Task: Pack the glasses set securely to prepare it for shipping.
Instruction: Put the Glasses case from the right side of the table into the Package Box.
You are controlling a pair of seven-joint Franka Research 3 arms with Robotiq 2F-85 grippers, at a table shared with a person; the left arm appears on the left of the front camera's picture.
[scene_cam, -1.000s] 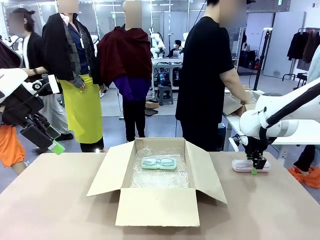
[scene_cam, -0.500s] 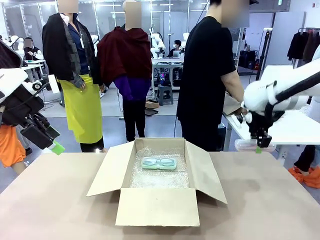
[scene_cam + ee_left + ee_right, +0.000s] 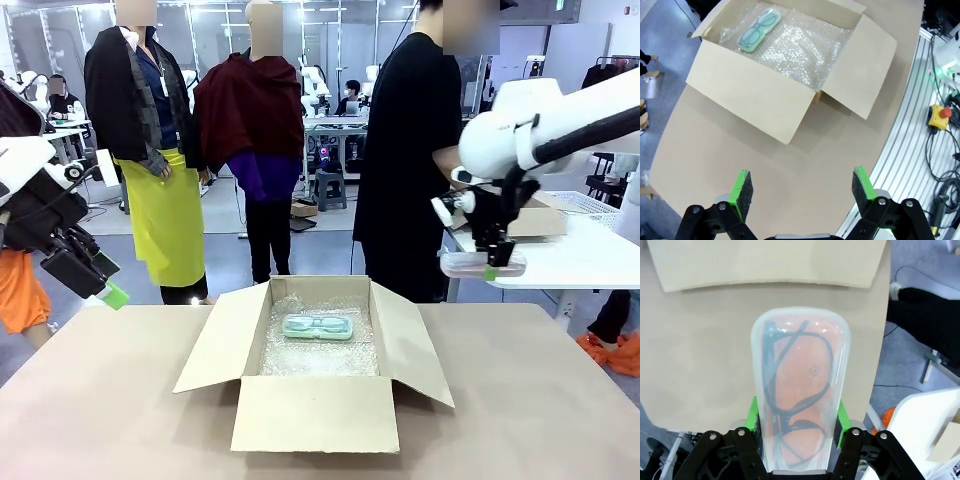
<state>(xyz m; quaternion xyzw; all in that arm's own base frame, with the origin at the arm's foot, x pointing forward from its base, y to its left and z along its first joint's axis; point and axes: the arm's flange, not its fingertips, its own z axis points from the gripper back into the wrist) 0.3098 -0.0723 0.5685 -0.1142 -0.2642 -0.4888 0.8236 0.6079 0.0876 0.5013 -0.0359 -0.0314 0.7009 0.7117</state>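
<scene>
Right claw (image 3: 490, 266) grips the pink case (image 3: 458, 264) in the air, up right of the box (image 3: 315, 410). The green case (image 3: 317, 326) lies inside on bubble wrap (image 3: 320, 358). The pink one should go down level beside it. Left claw (image 3: 802, 180) hangs wide open, left of the box.

- I can't read any text, label, brand, number or sign on my three feeds.
</scene>
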